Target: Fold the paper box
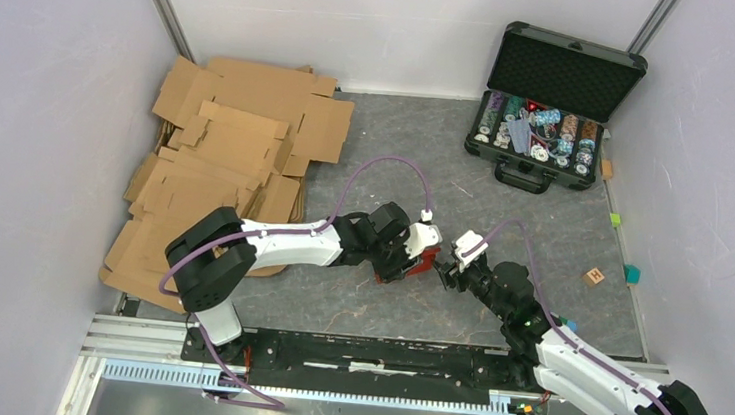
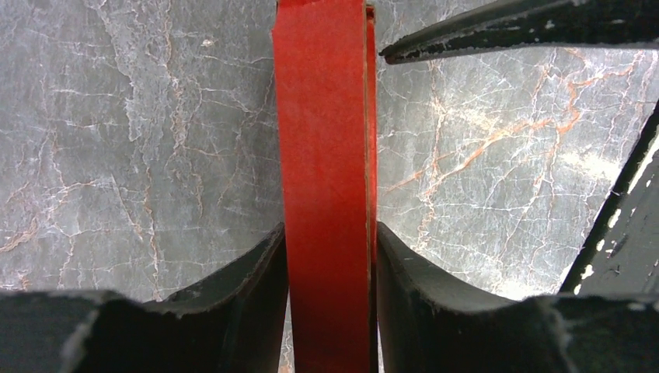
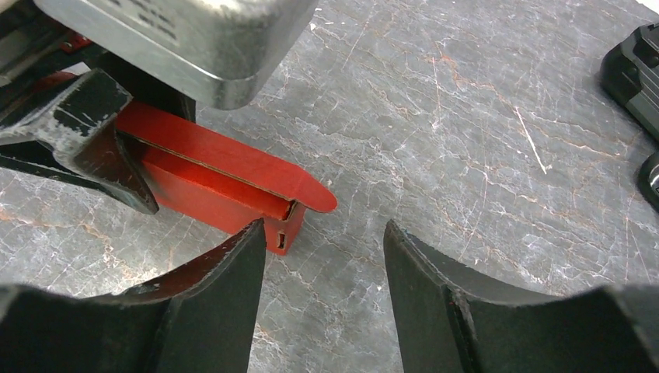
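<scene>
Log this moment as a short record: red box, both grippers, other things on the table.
box: bright red thin paperboard box, partly folded, one flap sticking out
left gripper: closed on the box's wall
right gripper: open, empty, beside the box
elsewhere: brown corrugated cardboard sheets far left; open black case of poker chips far right

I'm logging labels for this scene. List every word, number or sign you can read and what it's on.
None reads clearly.
Reddish mark on the wooden block: too small to read.
Printing on the poker chips: too small.
Faint marks on the grey housing: blurred.
The red paper box: no print visible.
</scene>
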Tool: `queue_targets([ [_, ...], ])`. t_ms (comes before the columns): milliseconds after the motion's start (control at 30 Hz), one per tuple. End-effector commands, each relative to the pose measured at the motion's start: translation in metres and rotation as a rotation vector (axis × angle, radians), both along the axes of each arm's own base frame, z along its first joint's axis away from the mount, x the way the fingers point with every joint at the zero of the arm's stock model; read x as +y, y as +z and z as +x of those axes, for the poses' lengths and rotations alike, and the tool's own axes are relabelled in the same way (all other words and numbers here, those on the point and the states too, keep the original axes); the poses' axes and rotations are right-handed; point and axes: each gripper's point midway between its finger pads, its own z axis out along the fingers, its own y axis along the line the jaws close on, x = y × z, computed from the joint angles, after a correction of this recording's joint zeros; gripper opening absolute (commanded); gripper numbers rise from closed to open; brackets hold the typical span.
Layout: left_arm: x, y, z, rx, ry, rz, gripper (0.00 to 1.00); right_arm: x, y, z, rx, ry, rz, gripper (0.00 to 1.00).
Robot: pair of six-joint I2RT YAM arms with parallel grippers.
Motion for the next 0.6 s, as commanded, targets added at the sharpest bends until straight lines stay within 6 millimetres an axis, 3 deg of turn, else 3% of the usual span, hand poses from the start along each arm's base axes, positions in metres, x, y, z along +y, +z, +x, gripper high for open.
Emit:
queue_targets([
  [0,-0.0168,0.0236,0.0017,-0.023,-0.045,-0.063,0.49,0.0024,0.0169,0.0058,-0.045,-0.003,0.012,0.62],
  [333,-0.0209,0.0243,0.0032,-0.018,-0.048,-0.060,0.49,0.0016,0.0213,0.0053,-0.059,-0.004,0.021,0.62],
  [567,-0.0161,0.0179,-0.0011,-0.001,-0.057,-0.038,0.38,-0.0025,0.0243,0.0076,-0.082,-0.014,-0.010,0.59],
])
